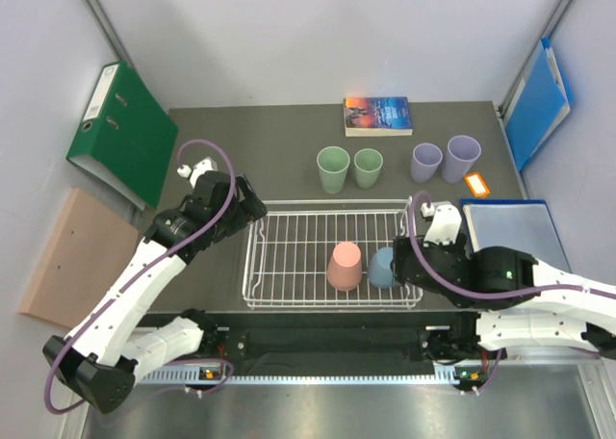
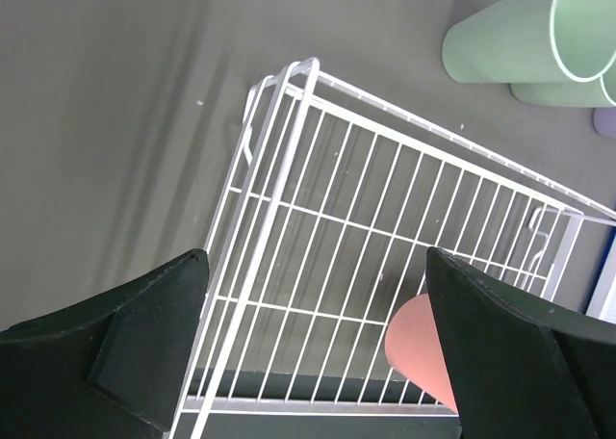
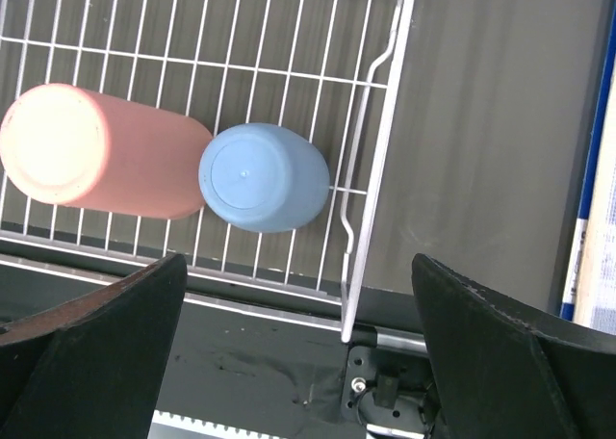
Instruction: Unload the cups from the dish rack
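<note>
The white wire dish rack sits at the table's near middle. In it, a salmon pink cup and a light blue cup stand upside down near the front right. Two light green cups and two lavender cups stand upright on the table behind the rack. My left gripper is open and empty above the rack's left end, with the pink cup ahead of it. My right gripper is open and empty over the rack's right front corner, beside the blue cup and the pink cup.
A green binder leans at the back left and a book lies at the back. A blue folder and a blue clipboard are on the right, with an orange tag. A wooden board lies left.
</note>
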Motion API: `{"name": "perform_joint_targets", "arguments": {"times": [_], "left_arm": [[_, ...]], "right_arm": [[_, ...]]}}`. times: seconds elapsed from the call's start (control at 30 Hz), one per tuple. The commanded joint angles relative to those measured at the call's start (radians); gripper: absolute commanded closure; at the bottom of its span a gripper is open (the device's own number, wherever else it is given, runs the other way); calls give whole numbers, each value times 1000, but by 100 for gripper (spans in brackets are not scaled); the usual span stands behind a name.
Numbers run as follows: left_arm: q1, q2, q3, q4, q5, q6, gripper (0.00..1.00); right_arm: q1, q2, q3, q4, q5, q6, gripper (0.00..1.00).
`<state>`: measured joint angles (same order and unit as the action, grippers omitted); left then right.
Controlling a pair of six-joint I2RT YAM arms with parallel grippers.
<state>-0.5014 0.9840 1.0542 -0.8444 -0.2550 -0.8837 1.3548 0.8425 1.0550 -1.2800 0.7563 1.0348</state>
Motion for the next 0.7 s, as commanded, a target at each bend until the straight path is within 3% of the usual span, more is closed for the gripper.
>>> {"name": "perform_joint_targets", "arguments": {"times": [0.0, 0.2, 0.43, 0.67], "left_arm": [[-11, -8, 32, -56, -47, -60, 1], [-12, -25, 52, -50, -20, -51, 1], [-19, -18, 69, -35, 10, -12, 1], [-17, -2, 82, -42, 16, 3, 1]], "right_arm": [[14, -45, -30, 22, 18, -11, 0], [14, -16, -26, 120, 8, -82, 1], [14, 130, 28, 223, -5, -163, 1], [-8, 196, -21, 265, -32, -154, 0]]}}
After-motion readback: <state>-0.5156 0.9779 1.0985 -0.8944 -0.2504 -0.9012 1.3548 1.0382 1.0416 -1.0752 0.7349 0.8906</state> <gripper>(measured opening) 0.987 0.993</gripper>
